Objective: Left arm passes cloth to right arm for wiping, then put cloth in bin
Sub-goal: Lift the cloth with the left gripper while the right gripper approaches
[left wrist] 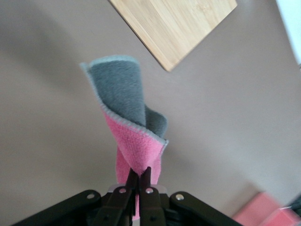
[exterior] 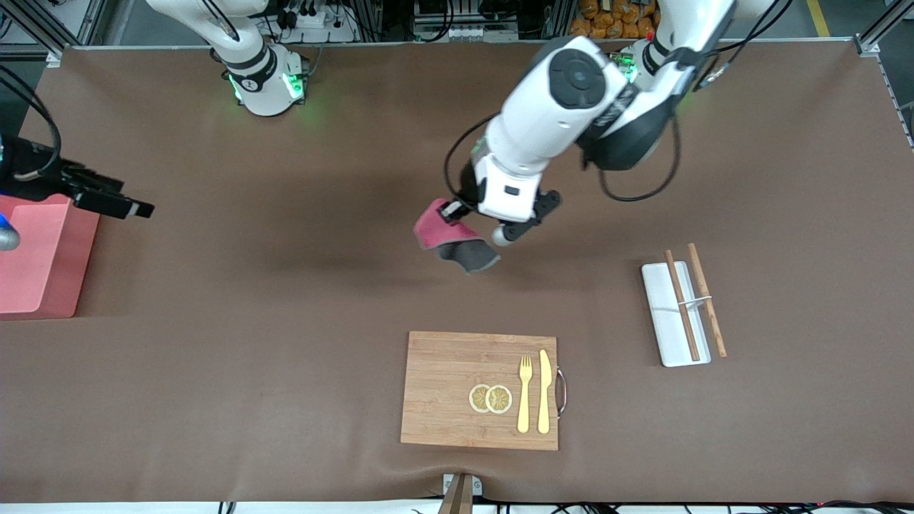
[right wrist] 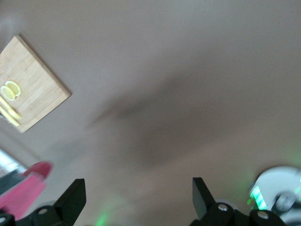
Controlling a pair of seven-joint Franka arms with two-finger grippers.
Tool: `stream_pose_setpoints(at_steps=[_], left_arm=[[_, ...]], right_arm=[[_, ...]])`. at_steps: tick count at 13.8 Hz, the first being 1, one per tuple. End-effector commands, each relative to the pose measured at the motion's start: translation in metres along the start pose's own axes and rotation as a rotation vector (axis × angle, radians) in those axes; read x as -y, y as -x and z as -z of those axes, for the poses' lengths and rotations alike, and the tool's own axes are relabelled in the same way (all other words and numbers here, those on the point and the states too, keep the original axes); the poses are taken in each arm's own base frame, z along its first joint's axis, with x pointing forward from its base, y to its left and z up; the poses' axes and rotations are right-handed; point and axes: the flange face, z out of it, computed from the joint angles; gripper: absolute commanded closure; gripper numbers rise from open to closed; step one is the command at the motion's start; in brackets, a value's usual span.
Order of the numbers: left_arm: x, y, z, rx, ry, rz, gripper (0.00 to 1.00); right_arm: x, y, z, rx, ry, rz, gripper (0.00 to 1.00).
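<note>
fleecy cloth (left wrist: 126, 101), matt wooden board (exterior: 457, 389)

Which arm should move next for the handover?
Right. Its open tool is moving over bare table beside the pink rectangular plastic bin, while the left tool is shut on the pink-and-grey folded cloth, held above mid-table.
</note>
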Motion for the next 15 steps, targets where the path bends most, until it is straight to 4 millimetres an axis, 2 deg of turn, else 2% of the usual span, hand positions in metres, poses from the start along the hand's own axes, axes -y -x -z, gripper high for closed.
stream_pose_setpoints(at_steps=[1, 4, 5, 6, 7, 11, 12, 13, 14, 15], left_arm=[[-0.014, 0.010, -0.026, 0.041, 0.098, 0.223, 1.00], [-0.024, 0.033, -0.041, 0.096, 0.184, 0.412, 1.00], [-0.026, 0.039, -0.040, 0.106, 0.192, 0.437, 1.00], [-0.028, 0.041, -0.035, 0.110, 0.200, 0.438, 1.00], [-0.029, 0.041, -0.032, 0.111, 0.205, 0.439, 1.00], [-0.029, 0.044, -0.028, 0.114, 0.213, 0.429, 1.00], [-0.031, 0.045, -0.027, 0.120, 0.235, 0.430, 1.00], [-0.032, 0.051, -0.029, 0.133, 0.263, 0.429, 1.00], [-0.032, 0.061, -0.033, 0.147, 0.289, 0.420, 1.00], [-0.032, 0.059, -0.041, 0.156, 0.306, 0.427, 1.00]], right_arm=[[0.020, 0.004, -0.022, 0.125, -0.032, -0.178, 0.00], [0.056, 0.003, -0.067, 0.286, -0.056, -0.325, 0.00], [0.066, 0.004, -0.084, 0.330, -0.061, -0.332, 0.00], [0.073, -0.006, -0.099, 0.361, -0.083, -0.347, 0.00], [0.078, -0.011, -0.115, 0.380, -0.088, -0.359, 0.00], [0.125, 0.004, -0.191, 0.322, -0.102, -0.403, 0.00], [0.136, 0.009, -0.201, 0.329, -0.119, -0.416, 0.00], [0.144, 0.014, -0.201, 0.357, -0.155, -0.422, 0.00], [0.151, 0.020, -0.204, 0.389, -0.177, -0.420, 0.00], [0.159, 0.028, -0.208, 0.395, -0.185, -0.411, 0.00]])
